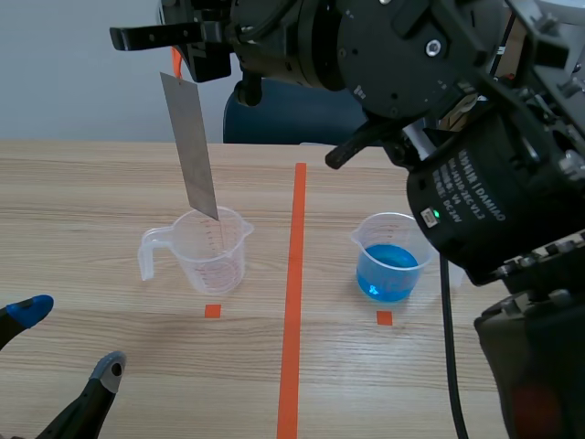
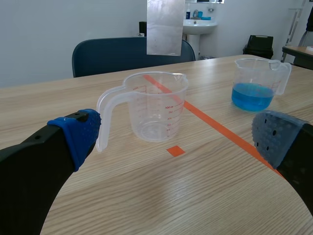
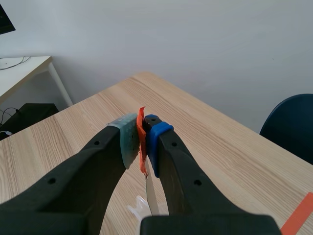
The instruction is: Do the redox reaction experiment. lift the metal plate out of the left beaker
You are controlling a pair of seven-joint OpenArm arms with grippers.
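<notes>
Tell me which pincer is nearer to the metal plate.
Right. The right pincer is shut on the top end of the metal plate, above the empty beaker. The left pincer is open, low by the table, nearer the robot than the beaker.

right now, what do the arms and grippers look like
The right arm is black with round housings, white lettering, a green light and a black cable. The left gripper has thick black fingers with dotted pads, one blue, one grey; the right gripper likewise, grey-green and blue.
</notes>
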